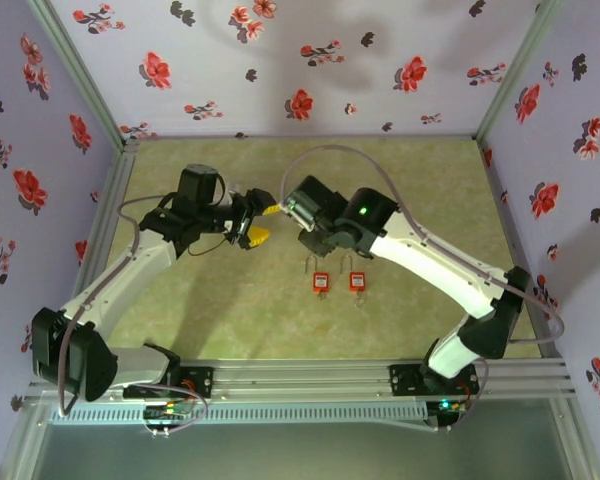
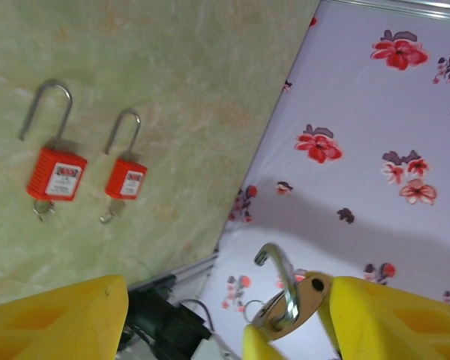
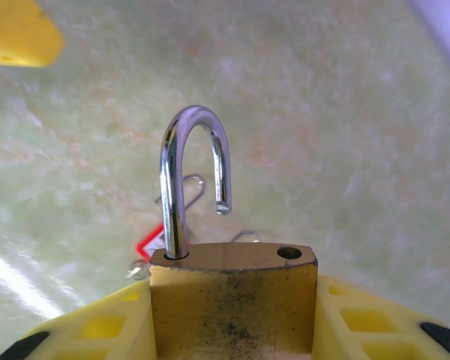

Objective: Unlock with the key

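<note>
Padlocks near the tabletop (image 1: 230, 310) middle
One padlock (image 1: 321, 281) lies just left of a second padlock (image 1: 357, 280); behind them, a third padlock (image 3: 232, 285) sits between the right gripper (image 3: 232, 307)'s fingers.

I read centre as crowded: left gripper (image 1: 261, 223) and right gripper (image 1: 289, 207) nearly nose to nose above table (image 1: 420, 190), brass padlock (image 3: 232, 292) clamped in right one. Left red padlock (image 1: 321, 281) and right red padlock (image 1: 357, 280) lie just nearside of right gripper. Far strip along back wall (image 1: 310, 70) free for passing.
</note>
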`<state>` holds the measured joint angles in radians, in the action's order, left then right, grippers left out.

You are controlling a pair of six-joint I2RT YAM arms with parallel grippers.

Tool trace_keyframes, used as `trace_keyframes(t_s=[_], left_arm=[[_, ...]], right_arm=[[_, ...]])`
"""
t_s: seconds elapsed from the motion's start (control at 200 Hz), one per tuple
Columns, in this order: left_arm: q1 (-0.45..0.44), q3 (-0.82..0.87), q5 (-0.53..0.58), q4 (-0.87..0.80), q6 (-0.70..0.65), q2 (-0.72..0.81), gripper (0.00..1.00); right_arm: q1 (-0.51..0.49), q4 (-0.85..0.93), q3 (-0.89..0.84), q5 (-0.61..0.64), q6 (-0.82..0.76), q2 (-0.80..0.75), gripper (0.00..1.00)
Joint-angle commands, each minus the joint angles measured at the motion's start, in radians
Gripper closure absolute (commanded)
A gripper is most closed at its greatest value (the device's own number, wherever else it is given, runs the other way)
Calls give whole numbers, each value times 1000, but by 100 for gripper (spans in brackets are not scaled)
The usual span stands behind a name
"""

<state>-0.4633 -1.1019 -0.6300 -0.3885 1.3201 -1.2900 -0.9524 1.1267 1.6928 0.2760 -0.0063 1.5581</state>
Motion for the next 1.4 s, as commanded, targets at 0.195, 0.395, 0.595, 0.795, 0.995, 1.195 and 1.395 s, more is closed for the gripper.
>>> trace_keyframes(t_s=[0.195,0.395,0.595,0.795,0.995,1.195,1.395], left_arm=[[13,-51,133,-139,-314,35,19],[13,-102,164,-126,-408,29,12],[14,-111,151,-113,-416,-8,10],[12,-113,153,-120,-429,-27,9],[12,-124,156,-128,-436,-53,8],[12,-143,157,-131,-449,-76,3],[12,-156,165,-136,-473,-82,0]], right_arm=[[354,-136,-352,-502,302,-257,100],[587,-283,-606,-727,397,-354,100],[723,-486,-809,-880,509,-367,100],[797,-592,-918,-941,547,-316,100],[852,-561,-937,-938,499,-230,100],[860,-607,-911,-953,510,-108,100],[886,-582,-868,-929,490,-16,100]])
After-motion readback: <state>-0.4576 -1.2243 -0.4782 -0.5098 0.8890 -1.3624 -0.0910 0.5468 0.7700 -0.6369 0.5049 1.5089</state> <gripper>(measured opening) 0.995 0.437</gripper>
